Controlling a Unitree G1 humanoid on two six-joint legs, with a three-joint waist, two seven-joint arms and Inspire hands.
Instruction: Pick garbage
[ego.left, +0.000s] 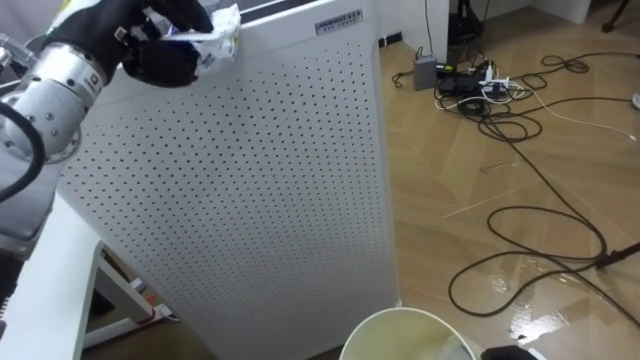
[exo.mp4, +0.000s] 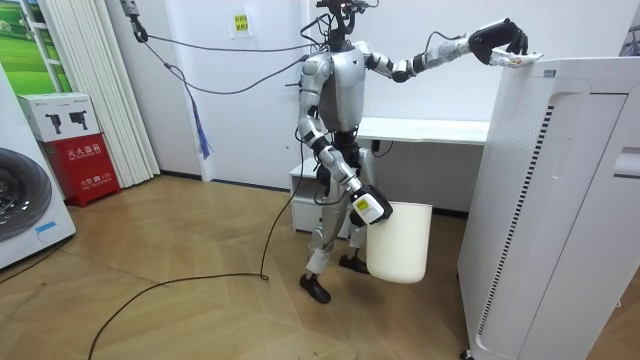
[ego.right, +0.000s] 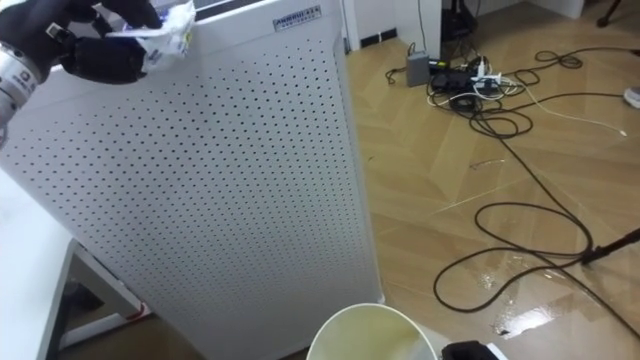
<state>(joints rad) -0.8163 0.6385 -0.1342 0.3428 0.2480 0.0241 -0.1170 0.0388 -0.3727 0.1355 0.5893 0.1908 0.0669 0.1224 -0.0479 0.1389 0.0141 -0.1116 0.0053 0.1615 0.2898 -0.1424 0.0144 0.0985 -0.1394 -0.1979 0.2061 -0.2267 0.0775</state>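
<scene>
A: Far left, up high: the left robot hand (ego.left: 160, 48) is raised to the top edge of the tall white perforated cabinet (ego.left: 250, 180).

B: Fingers curled, still closing around the crumpled wrapper (ego.left: 218, 32). It sticks out on the hand's right, against the cabinet's upper rim.

A: So the garbage is between the fingers, not yet gripped, at the cabinet top. Below that arm, a strip of white desk (ego.left: 55, 265) shows at the near left.

B: Moving right along the near edge, there is the round rim of the white bin (ego.left: 400, 316), close by the cabinet's foot.

A: The room view shows the robot standing between desk and cabinet, with the right robot hand (exo.mp4: 366, 209) down at the bin's rim. It grips the rim.

B: Far right, cables (ego.left: 520, 120) lie tangled across the wooden floor (ego.left: 440, 180).
</scene>
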